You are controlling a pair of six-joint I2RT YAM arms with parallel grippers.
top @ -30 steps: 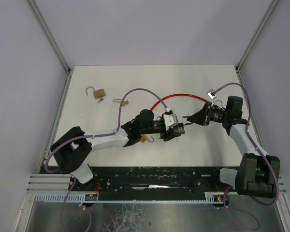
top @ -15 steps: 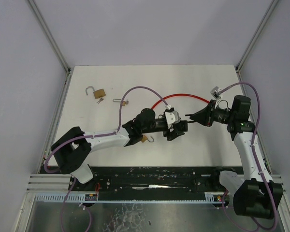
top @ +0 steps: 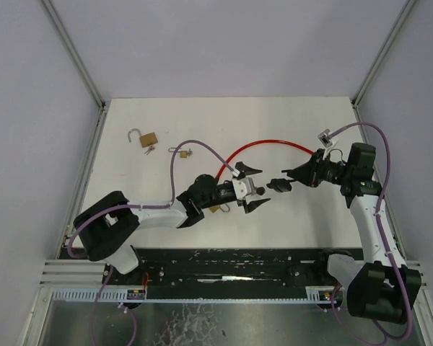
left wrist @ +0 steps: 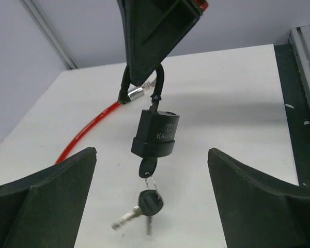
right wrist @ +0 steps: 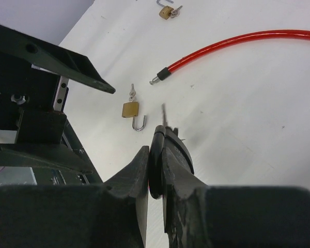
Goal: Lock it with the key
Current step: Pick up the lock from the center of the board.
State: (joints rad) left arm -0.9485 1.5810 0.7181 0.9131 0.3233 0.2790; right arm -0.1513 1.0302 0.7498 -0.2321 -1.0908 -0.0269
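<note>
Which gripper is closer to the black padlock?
Right. The right gripper pinches the black padlock by its shackle; the left gripper, open, sits just short of it, not touching.

White table point(top: 202, 119), red cable point(left wrist: 88, 133), black padlock point(left wrist: 155, 135), black-headed key point(left wrist: 148, 168), brass padlock point(right wrist: 130, 109)

One bit of lettering shows: the black padlock point(left wrist: 155, 132) carries a word beginning "KAU" across its body, the rest too blurred to read.

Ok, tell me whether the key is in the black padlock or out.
In. The key sits in the underside of the black padlock, with the spare keys dangling from it.
</note>
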